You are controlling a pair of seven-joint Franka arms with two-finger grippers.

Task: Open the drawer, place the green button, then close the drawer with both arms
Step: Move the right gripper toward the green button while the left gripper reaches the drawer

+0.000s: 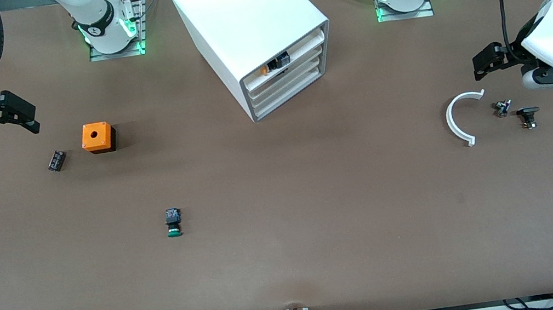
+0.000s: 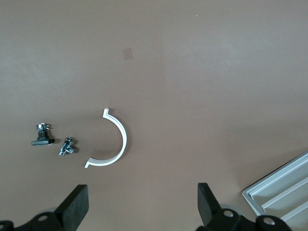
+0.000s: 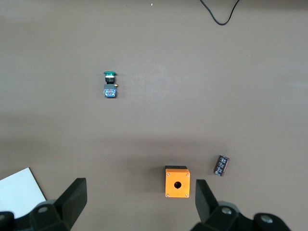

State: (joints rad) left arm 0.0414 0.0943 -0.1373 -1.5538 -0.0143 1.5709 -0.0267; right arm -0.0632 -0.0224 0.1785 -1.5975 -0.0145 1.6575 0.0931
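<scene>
Both jaws spread wide and empty, left gripper (image 1: 484, 64) over the table's left-arm end, right gripper (image 1: 20, 115) over the right-arm end; best to pull the shut drawer (image 1: 290, 83) squarely, green-capped button (image 1: 173, 222) lying nearer the camera than the cabinet (image 1: 237, 11).
</scene>
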